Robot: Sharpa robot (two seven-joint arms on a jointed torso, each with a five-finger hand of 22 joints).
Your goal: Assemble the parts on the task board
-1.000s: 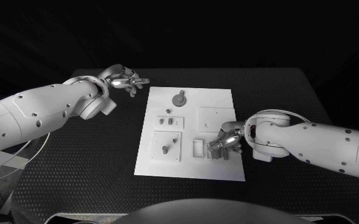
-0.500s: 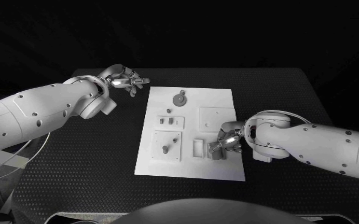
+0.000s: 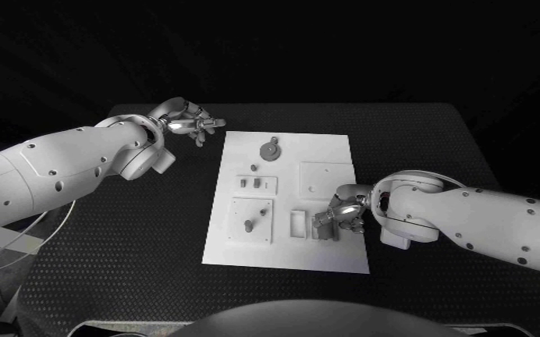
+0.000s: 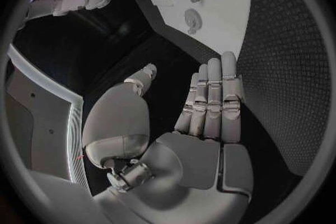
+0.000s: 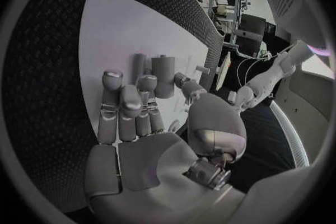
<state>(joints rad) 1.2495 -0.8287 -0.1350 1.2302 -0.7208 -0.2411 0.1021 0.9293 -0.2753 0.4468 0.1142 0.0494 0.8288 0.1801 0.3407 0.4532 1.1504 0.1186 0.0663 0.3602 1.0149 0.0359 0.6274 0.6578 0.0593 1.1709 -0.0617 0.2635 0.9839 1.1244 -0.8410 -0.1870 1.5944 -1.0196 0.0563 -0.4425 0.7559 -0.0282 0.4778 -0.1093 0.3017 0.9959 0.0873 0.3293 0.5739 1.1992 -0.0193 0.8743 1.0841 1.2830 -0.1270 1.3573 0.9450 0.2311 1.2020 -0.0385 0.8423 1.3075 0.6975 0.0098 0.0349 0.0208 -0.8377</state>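
Observation:
The white task board (image 3: 290,255) lies mid-table with several small grey parts on it. My right hand (image 3: 342,216) is low over the board's near right area, and its thumb and a finger pinch a grey block (image 3: 324,228) standing beside a small frame (image 3: 298,224). In the right wrist view the block (image 5: 164,74) sits between the thumb and the fingertips (image 5: 147,84), over the board (image 5: 112,28). My left hand (image 3: 187,123) hovers over the table off the board's far left corner, fingers spread, holding nothing. The left wrist view shows the left hand (image 4: 210,106) flat and empty.
A round grey piece (image 3: 270,148) lies at the board's far end. Two small pegs (image 3: 257,168) stand above a small fixture (image 3: 255,184). A square plate (image 3: 326,177) and a plate with a lever (image 3: 250,220) take up the board's middle. Black mat (image 3: 135,228) surrounds the board.
My right hand has shifted slightly toward the near edge, staying on the grey block. The left hand has stayed put.

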